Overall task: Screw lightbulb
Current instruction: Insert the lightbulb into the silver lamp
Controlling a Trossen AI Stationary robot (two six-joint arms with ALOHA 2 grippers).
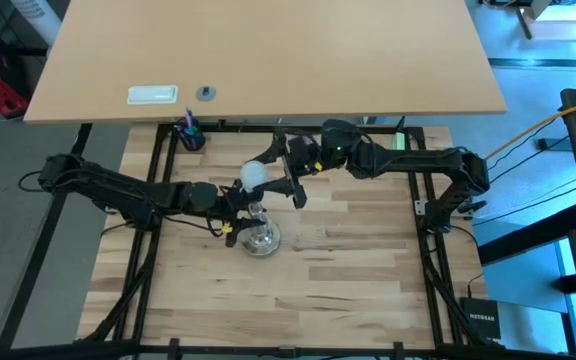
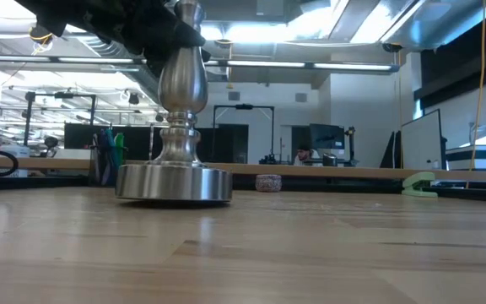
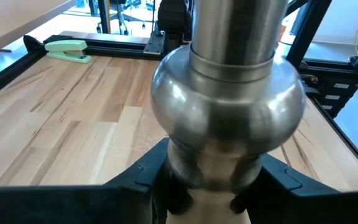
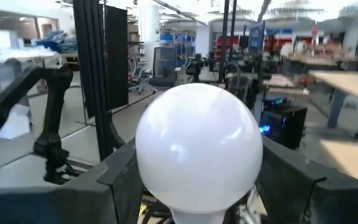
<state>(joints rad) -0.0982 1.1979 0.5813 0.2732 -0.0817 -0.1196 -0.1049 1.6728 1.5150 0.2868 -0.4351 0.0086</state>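
The left gripper [image 3: 207, 186] clamped the stand [image 1: 259, 238], the right gripper [image 4: 197, 180] enclosed the lightbulb [image 4: 199, 146]; turning should have stayed straight and gentle.

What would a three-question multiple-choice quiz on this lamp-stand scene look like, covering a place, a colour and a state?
1. Where is the lightbulb?
A. lying on the tan table at the back
B. between the right pincer's fingers, close above the stand
C. in the pen cup

2. What colour is the stapler at the table's edge?
A. pale green
B. red
C. black

3. How does the stand sit?
A. tipped on its side
B. lifted clear of the table
C. upright on its round base, stem gripped by the left pincer

Answers: 1 B, the high view shows the white bulb in the right pincer over the stand. 2 A, the left wrist view shows it pale green. 3 C, the low view shows the base flat on the wood; the left wrist view shows fingers on either side of the stem.
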